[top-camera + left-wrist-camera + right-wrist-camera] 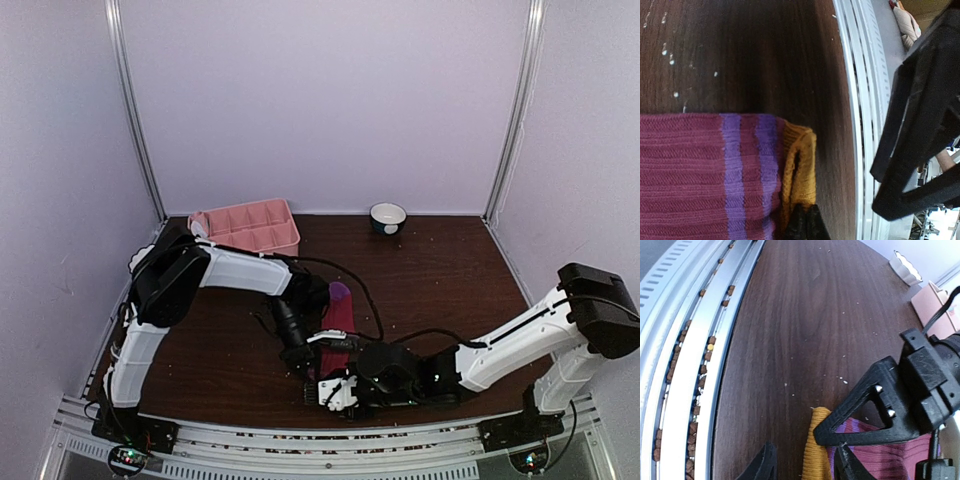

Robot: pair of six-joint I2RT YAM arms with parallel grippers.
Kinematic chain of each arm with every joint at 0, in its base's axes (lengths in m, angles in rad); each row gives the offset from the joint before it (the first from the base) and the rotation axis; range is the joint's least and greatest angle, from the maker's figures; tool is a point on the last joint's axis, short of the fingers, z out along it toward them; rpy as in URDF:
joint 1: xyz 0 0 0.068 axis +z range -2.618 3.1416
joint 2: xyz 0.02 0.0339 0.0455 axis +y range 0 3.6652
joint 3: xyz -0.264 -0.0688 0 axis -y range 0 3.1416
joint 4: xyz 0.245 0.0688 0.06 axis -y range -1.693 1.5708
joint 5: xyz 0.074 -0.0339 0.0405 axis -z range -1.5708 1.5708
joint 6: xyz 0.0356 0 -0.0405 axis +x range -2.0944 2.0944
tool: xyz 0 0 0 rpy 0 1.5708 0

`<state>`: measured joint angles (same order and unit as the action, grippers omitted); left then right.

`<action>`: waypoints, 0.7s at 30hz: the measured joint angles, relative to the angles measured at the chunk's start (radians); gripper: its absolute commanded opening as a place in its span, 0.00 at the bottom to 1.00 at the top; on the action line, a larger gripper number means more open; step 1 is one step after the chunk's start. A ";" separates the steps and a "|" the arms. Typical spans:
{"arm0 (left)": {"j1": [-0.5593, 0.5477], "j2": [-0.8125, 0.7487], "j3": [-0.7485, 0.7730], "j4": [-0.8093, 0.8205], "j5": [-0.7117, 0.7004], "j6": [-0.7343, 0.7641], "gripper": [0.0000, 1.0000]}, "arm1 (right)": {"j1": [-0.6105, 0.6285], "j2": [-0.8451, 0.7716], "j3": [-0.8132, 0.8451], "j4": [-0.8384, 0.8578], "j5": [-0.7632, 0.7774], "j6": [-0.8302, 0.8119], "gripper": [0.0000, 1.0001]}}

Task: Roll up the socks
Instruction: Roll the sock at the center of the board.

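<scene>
The socks lie stacked near the table's front edge. The top one is magenta (338, 322) with a purple toe (340, 293) and purple stripes (732, 170). An orange-yellow ribbed cuff (800, 160) sticks out at its near end. My left gripper (805, 224) is shut on that cuff, its black tips meeting on the fabric. My right gripper (805, 467) reaches in from the right and straddles the same cuff (817, 450). Its jaws are apart, with a gap on the left side. The left gripper (826, 432) sits just beyond it.
A pink compartment tray (245, 228) stands at the back left and a small bowl (388, 217) at the back centre. The metal rail (685, 370) runs along the table's front edge, close to the socks. White crumbs dot the dark wood.
</scene>
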<state>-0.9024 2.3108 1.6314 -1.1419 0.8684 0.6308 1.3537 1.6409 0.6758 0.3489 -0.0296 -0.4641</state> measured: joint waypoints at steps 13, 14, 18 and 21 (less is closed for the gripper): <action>0.005 0.014 0.033 -0.038 0.008 0.016 0.01 | -0.002 0.093 0.007 -0.023 -0.012 -0.031 0.30; 0.005 0.014 0.034 -0.039 0.008 0.017 0.01 | -0.002 0.096 0.007 -0.019 -0.007 -0.031 0.30; 0.005 0.022 0.049 -0.053 0.009 0.023 0.01 | -0.003 0.105 0.007 0.005 0.032 -0.040 0.31; 0.005 0.030 0.055 -0.061 0.009 0.025 0.01 | -0.003 0.105 0.007 0.007 0.056 -0.055 0.31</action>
<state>-0.8974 2.3409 1.6867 -1.2034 0.8772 0.6559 1.3506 1.7462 0.6830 0.3561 0.0261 -0.5186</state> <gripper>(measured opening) 0.014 0.306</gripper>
